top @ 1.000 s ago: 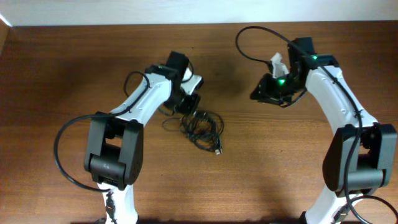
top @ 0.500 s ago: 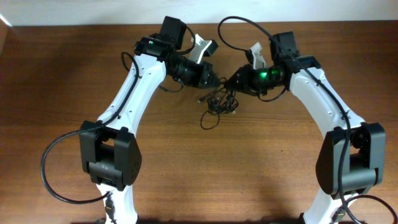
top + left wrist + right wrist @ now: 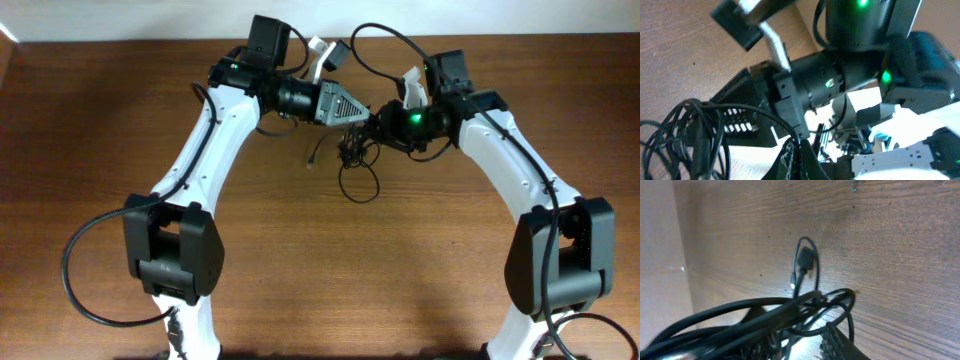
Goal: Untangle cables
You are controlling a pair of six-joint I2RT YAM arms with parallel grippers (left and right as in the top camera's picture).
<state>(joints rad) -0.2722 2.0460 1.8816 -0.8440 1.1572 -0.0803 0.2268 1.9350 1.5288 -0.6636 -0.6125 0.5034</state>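
The cables (image 3: 356, 152) are a bunch of thin black cords held above the table between my two grippers, with a loop hanging down toward the front and one loose end trailing left. My left gripper (image 3: 352, 110) is shut on a cord at the bunch's top left. In the left wrist view its jaws (image 3: 801, 161) pinch a cord, and the rest of the bunch (image 3: 690, 135) hangs to the left. My right gripper (image 3: 382, 126) touches the bunch from the right. In the right wrist view the cords (image 3: 755, 315) run through its jaws (image 3: 805, 342), and a plug with a silvery tip (image 3: 796, 277) hangs over the wood.
The brown wooden table (image 3: 470, 280) lies under everything, with a pale wall along its far edge. The two grippers are nearly touching at the middle back. The arms' own thick black cables (image 3: 385, 45) arc above the wrists.
The bunch went from lying on the table by my left gripper to hanging between both grippers. The right arm swung in from the right, and the left gripper moved back and right.
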